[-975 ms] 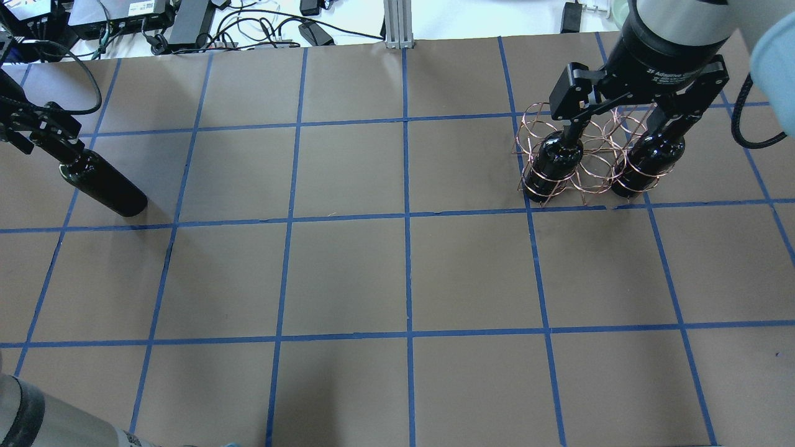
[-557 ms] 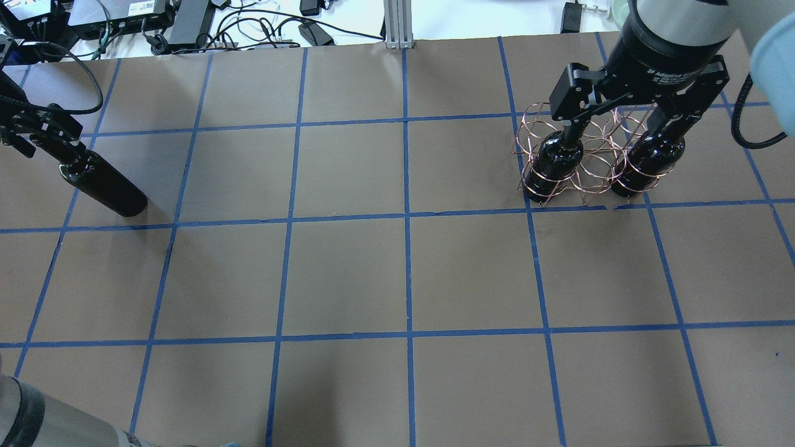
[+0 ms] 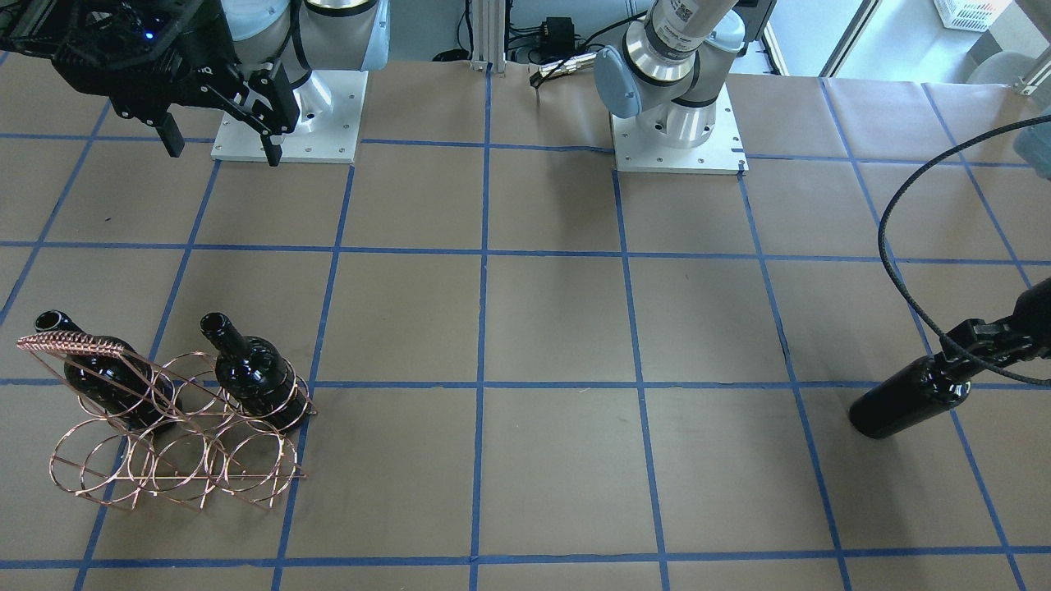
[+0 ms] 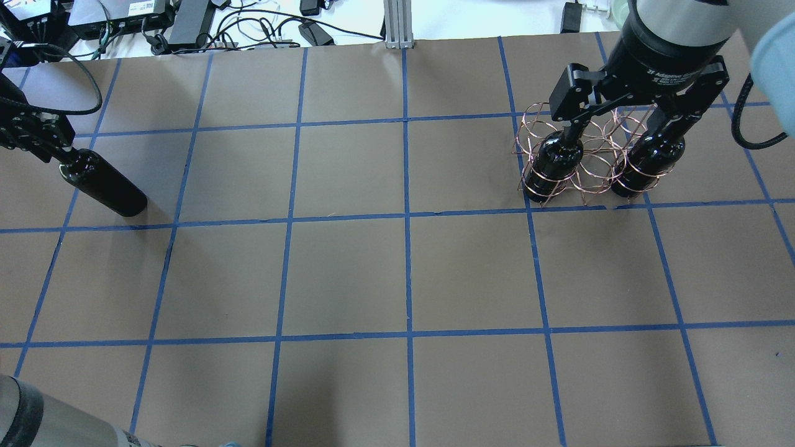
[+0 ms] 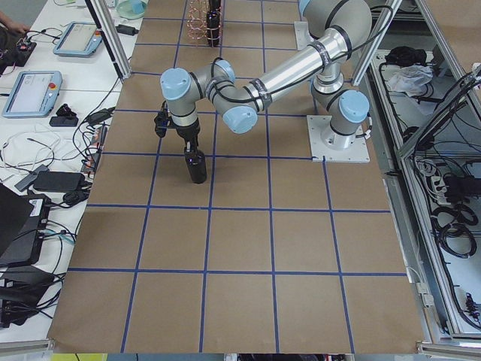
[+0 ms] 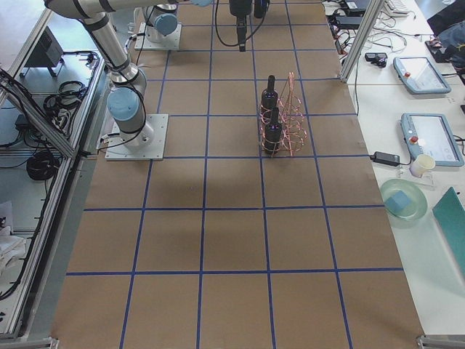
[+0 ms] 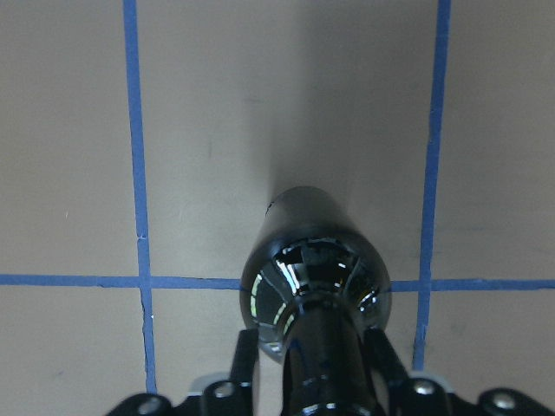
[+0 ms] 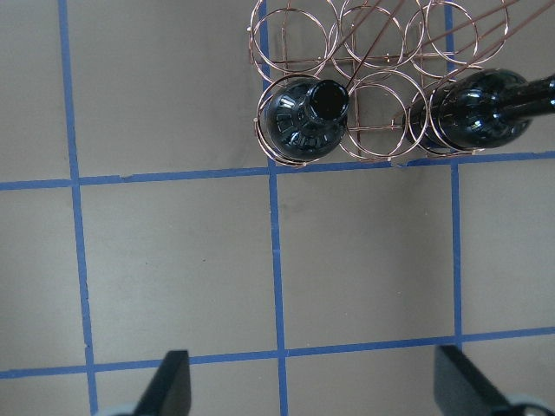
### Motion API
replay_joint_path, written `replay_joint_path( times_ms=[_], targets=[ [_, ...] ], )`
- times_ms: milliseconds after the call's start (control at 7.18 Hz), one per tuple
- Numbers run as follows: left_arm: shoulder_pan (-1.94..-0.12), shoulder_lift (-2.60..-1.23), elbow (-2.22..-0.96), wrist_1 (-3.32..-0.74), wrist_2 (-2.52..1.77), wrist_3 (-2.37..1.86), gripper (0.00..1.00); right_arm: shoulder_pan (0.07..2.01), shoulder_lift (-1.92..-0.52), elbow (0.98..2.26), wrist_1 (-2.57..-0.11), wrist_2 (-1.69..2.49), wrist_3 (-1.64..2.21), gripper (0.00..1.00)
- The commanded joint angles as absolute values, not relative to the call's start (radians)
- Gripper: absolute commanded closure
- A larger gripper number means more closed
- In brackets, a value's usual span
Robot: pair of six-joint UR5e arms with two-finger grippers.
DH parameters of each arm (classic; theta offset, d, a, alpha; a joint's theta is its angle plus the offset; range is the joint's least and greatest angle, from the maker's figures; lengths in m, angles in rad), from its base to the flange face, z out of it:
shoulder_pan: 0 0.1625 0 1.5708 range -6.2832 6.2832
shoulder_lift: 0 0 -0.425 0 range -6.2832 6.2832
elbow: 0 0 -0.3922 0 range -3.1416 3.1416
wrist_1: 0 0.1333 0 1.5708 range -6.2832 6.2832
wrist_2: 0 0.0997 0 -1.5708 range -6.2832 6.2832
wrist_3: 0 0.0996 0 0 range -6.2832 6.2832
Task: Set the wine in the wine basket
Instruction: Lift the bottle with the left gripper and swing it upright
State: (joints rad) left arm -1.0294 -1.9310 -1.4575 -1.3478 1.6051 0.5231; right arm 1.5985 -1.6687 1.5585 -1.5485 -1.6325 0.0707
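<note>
A black wine bottle (image 4: 102, 186) stands upright at the table's left side. My left gripper (image 4: 38, 138) is closing on its neck; in the left wrist view the fingers (image 7: 245, 368) flank the neck (image 7: 325, 364). It also shows in the front view (image 3: 903, 402). The copper wire wine basket (image 4: 593, 162) stands at the far right, with two alike bottles (image 4: 554, 162) (image 4: 649, 160) in its outer rings and the middle rings free. My right gripper (image 4: 621, 127) is open and empty, high above the basket (image 8: 373, 52).
Brown paper with a blue tape grid covers the table. Cables and power bricks (image 4: 186, 22) lie beyond the far edge. A metal post (image 4: 397, 25) stands at the back centre. The left arm's cable (image 3: 895, 246) loops above the table.
The left gripper's fingers have closed in on the bottle neck and the hand has shifted slightly left. The right gripper and the basket have not moved.
</note>
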Motion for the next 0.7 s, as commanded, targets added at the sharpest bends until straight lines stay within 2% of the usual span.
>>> replay_joint_path(
  times_ms=[0, 278, 418, 557],
  targets=[
    [-1.028, -1.925, -1.463, -1.348, 1.603, 0.52, 0.81, 1.598, -1.67, 1.559, -1.548, -1.635, 0.072, 0.0],
    [-1.032, -1.911, -1.462, -1.351, 1.601, 0.509, 0.9, 1.598, -1.671, 1.559, -1.548, -1.635, 0.072, 0.0],
    [-1.038, -1.886, -1.453, -1.4, 1.614, 0.493, 0.99, 1.598, -1.671, 1.559, -1.548, -1.635, 0.071, 0.0],
    [-1.048, -1.855, -1.45, -1.435, 1.614, 0.488, 1.0, 1.598, -1.671, 1.559, -1.549, -1.632, 0.071, 0.0]
  ],
)
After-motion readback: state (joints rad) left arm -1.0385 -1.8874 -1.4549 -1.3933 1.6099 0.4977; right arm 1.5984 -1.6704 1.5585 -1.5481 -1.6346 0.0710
